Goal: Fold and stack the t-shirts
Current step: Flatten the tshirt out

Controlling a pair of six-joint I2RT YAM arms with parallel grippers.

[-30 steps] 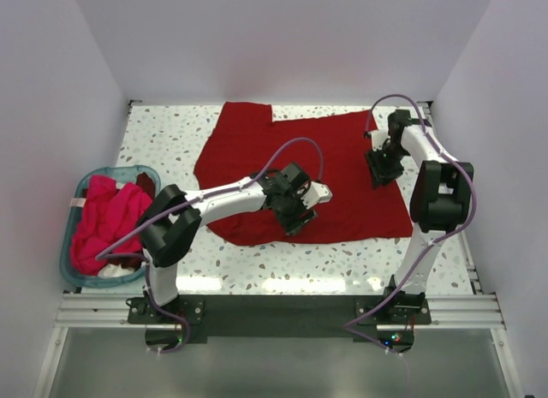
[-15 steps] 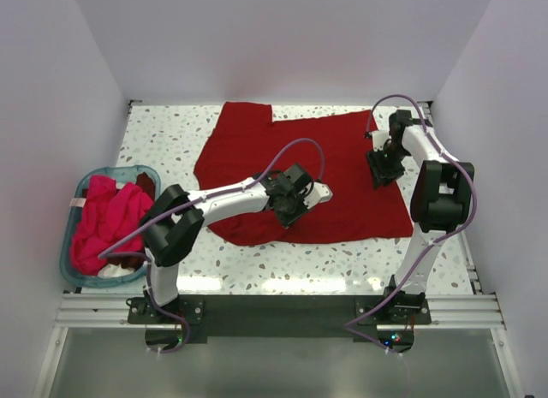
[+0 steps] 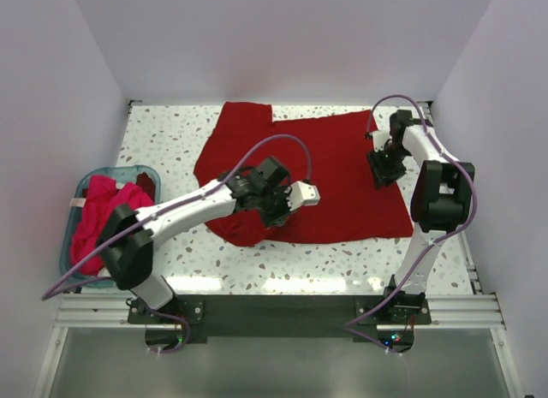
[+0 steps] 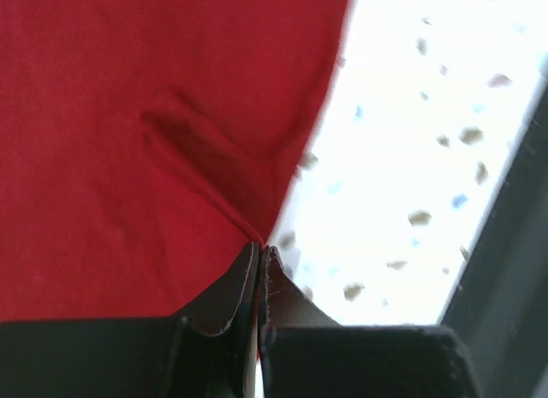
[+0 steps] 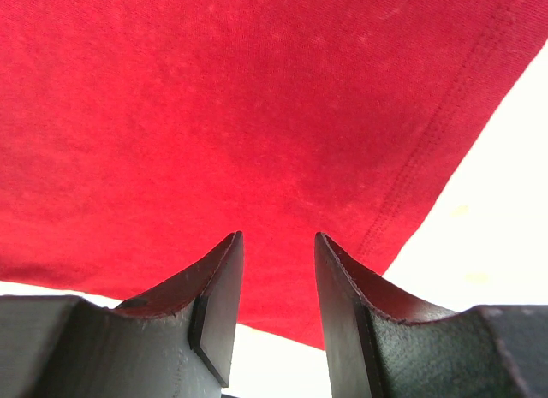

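pink t-shirts (image 3: 107, 214) sat in basket (image 3: 81, 188), way left of left claw (image 4: 259, 251). that claw had just snapped together on near hem of crimson t-shirt (image 3: 334, 158) and slid leftward, so fold probably starting. right claw (image 5: 276, 237) apart, shirt's edge right under it.

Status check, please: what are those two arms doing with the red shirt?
Left gripper: jaws shut, pinching crimson t-shirt's near edge. Right gripper: jaws open over its right edge, holding nothing. Pinker shirts wait in teal basket. Nothing in the way.
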